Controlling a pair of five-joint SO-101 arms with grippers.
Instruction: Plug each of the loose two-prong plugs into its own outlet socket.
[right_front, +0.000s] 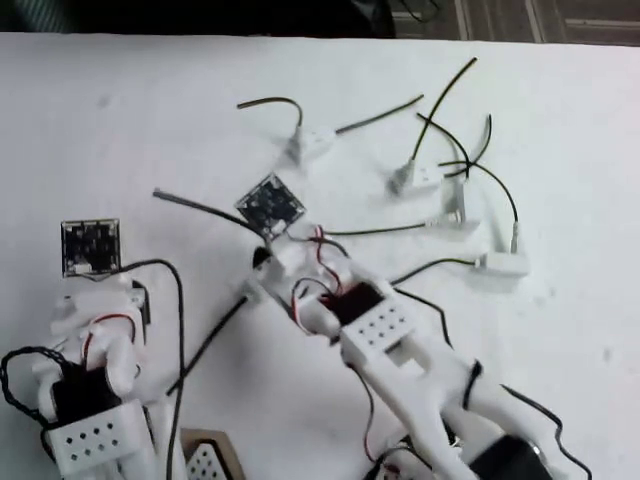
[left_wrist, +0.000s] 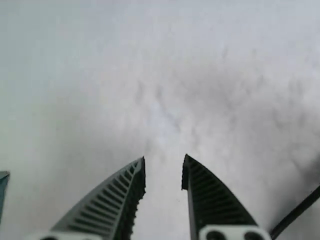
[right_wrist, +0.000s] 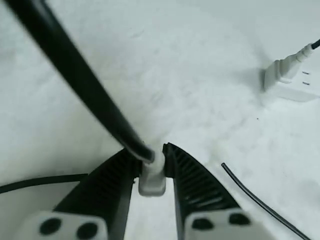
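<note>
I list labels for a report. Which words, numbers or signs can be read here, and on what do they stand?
None can be read.
The left square tag and the middle square tag bear black-and-white blocks, no letters.
The socket block shows bare slots, no print.
The plug in the right gripper is plain white.

White table (right_front: 120, 130), wiring scattered all over it. Far middle, a white connector (right_front: 305, 145), dark cords running out either side. To the right, three more close together: a second connector (right_front: 415, 178), a third connector (right_front: 455, 205), a fourth connector (right_front: 500, 263), black cords crossing above them. A loose black cord (right_front: 195, 207) lies mid-table.
</note>
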